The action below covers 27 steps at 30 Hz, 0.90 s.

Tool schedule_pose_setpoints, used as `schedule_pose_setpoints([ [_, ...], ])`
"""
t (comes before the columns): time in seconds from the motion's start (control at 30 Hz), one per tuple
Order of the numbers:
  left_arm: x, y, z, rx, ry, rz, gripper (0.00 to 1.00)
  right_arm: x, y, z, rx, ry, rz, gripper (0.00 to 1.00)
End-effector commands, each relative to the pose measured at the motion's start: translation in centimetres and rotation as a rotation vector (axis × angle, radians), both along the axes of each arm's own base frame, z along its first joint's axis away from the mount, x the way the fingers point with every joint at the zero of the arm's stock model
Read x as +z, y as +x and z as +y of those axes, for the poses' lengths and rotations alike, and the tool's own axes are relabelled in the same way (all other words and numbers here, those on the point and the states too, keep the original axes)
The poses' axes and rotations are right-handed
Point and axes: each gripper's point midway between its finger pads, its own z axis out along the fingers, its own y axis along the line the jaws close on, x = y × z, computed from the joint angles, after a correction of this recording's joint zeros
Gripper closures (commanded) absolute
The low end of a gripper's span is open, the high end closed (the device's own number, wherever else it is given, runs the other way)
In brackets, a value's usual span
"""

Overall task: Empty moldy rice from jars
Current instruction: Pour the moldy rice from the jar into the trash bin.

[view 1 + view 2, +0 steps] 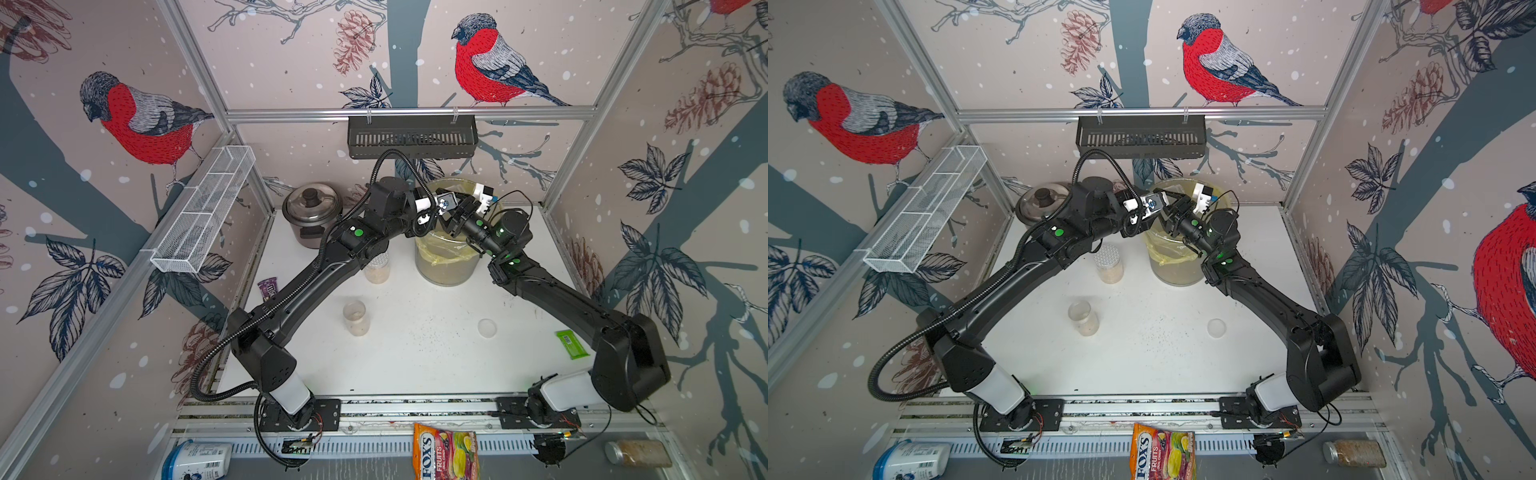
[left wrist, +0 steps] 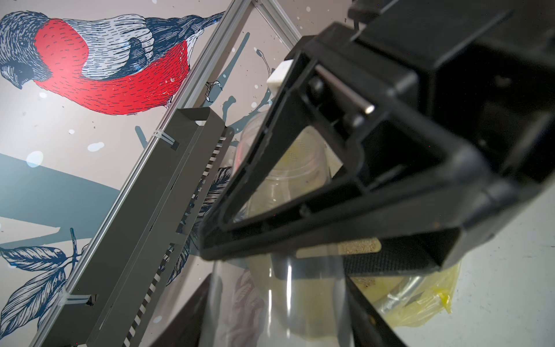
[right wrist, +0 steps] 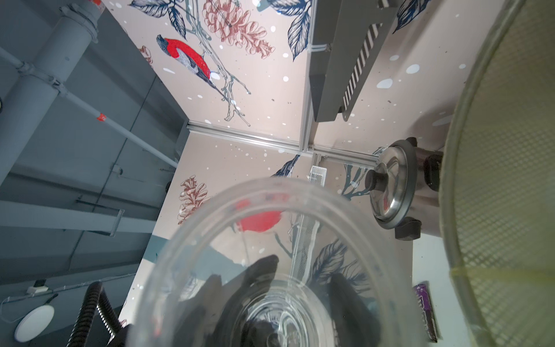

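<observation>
Two arms meet over the translucent bin (image 1: 446,270) lined with a yellow bag (image 1: 440,254), which stands at the back of the white desk (image 1: 415,370). The right claw (image 1: 460,212) is clamped on an open clear jar (image 3: 270,237), held tipped just beside the bin's rim. Its fingers show dark through the glass in the right wrist view. The left claw (image 1: 440,205) sits close by; its jaws are apart.

A wider jar with a silver dotted lid (image 1: 1108,266) stands near the bin, with pale moldy rice (image 1: 1111,276) in its lower part. A narrower clear jar (image 1: 356,318) stands nearer the middle, a little rice at its bottom. A loose clear lid (image 1: 487,327) lies flat, well apart to the right.

Dark specks (image 1: 424,336) dot the desk's centre. A steel pot (image 1: 311,208) stands at the back left, and a purple wrapper (image 1: 268,289) and a green wrapper (image 1: 572,344) lie near the side edges. Bullfinch wallpaper (image 1: 145,120) covers the walls. A white mesh basket (image 1: 203,208) hangs on the left wall and a black slotted basket (image 1: 411,137) at the back.
</observation>
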Motion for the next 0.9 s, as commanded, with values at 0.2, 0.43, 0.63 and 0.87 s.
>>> schedule_pose_setpoints([
  [0.2, 0.4, -1.0, -1.1, -0.081, -0.02, -0.007, 0.28, -0.8, 2.5, -1.9, -0.171, -0.028, 0.048, 0.7],
  [0.43, 0.5, -0.6, -0.6, -0.056, -0.016, -0.017, 0.03, -1.3, 2.5, -1.9, -0.162, 0.008, 0.077, 0.7],
  [0.63, 2.9, -0.9, 0.9, -0.046, -0.061, -0.053, 0.03, 0.2, 2.3, -2.1, -0.135, 0.122, 0.097, 0.7],
  [0.87, 5.6, -2.2, 3.6, -0.033, -0.188, -0.114, 0.02, 0.4, 2.1, -3.0, -0.144, 0.318, 0.195, 0.69],
])
